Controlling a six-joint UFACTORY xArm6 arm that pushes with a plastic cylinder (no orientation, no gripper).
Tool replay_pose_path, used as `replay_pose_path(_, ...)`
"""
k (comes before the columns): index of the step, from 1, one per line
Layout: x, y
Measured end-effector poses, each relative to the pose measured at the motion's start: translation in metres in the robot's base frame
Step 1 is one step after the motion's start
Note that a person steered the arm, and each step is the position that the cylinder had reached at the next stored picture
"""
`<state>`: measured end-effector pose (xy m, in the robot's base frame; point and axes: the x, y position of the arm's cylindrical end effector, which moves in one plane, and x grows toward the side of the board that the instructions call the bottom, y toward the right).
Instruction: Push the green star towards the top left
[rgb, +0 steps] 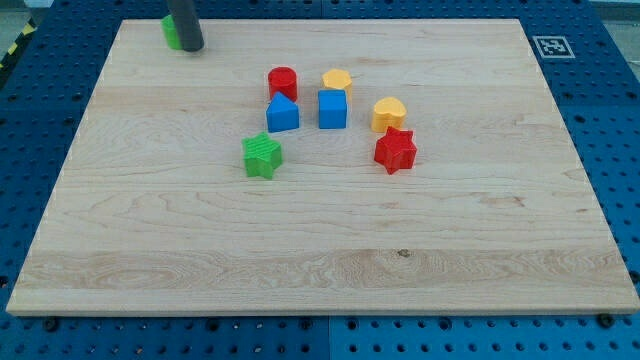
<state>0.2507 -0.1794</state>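
One green star (262, 156) left of centre on the bench (320, 250), lying free, nothing touching. At two o'clock from star, near: blue block with peaked top (282, 114); just behind, touching or nearly so, red cylinder (282, 81). Further right, blue cube (333, 109) with yellow block (337, 80) close behind. At three o'clock, well apart: red star (395, 151), with yellow heart-like block (388, 113) just above. At eleven o'clock, far off near bench's top-left corner: my tip (191, 47), pressed against right side of small green block (172, 31), shape unclear. No jaws fitted, only bare rod, so open or closed cannot be told.
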Motion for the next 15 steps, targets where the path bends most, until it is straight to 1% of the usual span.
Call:
replay_pose_path(1,0.03,0.029)
replay_pose_path(3,0.121,0.067)
replay_pose_path(5,0.239,0.082)
replay_pose_path(6,0.261,0.165)
replay_pose_path(7,0.259,0.198)
replay_pose_path(8,0.256,0.168)
replay_pose_path(9,0.241,0.135)
replay_pose_path(10,0.216,0.13)
replay_pose_path(11,0.205,0.115)
replay_pose_path(12,0.205,0.082)
replay_pose_path(13,0.182,0.068)
replay_pose_path(14,0.173,0.076)
replay_pose_path(15,0.186,0.099)
